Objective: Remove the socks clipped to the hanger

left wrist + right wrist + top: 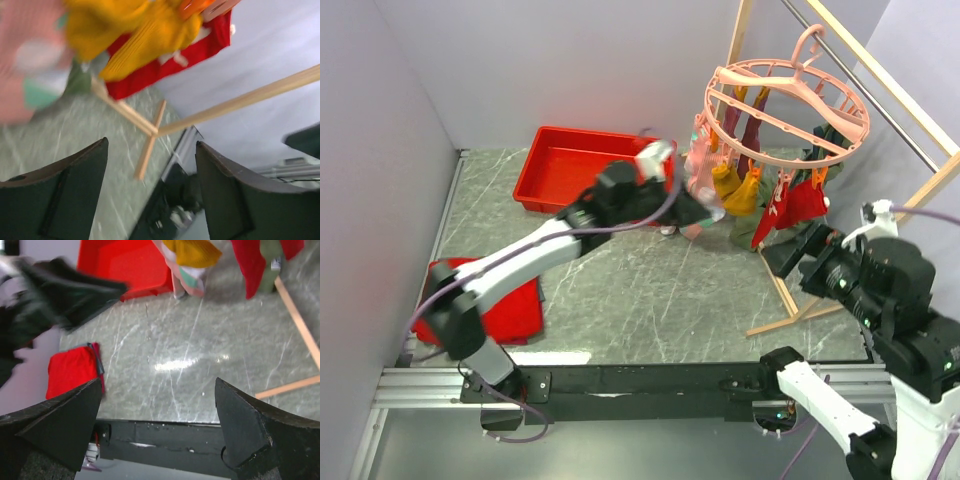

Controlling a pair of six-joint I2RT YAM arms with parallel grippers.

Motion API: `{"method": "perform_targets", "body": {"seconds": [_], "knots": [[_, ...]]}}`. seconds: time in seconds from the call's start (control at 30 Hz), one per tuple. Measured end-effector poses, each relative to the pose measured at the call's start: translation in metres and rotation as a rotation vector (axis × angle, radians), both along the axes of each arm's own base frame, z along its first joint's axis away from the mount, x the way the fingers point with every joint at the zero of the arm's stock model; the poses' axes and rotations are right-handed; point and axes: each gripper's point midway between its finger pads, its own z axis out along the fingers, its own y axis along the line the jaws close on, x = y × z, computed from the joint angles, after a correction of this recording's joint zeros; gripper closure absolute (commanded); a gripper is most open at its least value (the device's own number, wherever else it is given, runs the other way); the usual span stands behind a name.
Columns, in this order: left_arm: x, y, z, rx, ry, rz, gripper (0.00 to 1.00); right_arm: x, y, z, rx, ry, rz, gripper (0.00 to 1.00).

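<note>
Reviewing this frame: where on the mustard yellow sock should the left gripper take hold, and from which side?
Pinch the mustard yellow sock low, below the orange clip, approaching from the side of the pink sock, where the open left gripper is. It hangs limp from the hanger, clipped only at its top.

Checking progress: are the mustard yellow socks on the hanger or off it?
On. The mustard yellow socks hang from orange clips under the pink hanger. The left gripper nearby is open and holds nothing.
</note>
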Motion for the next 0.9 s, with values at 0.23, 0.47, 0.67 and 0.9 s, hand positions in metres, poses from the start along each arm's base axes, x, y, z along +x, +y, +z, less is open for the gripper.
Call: {"method": "perform_targets", "body": {"seconds": [0.23, 0.47, 0.67, 0.9], "knots": [[0.018, -0.088, -0.025, 0.043, -0.153, -0.054, 0.16, 0.017, 0.005, 0.059, -0.012, -0.081, 0.020, 0.00], [0.020, -0.117, -0.068, 0.127, -0.183, -0.032, 0.02, 0.017, 0.006, 0.082, -0.003, -0.130, 0.030, 0.00], [0.034, -0.116, -0.064, 0.131, -0.213, 0.070, 0.01, 0.011, 0.004, 0.072, -0.006, -0.117, 0.031, 0.00], [0.056, -0.114, -0.057, 0.111, -0.246, 0.174, 0.07, 0.010, 0.004, 0.069, -0.007, -0.117, 0.031, 0.00]]}}
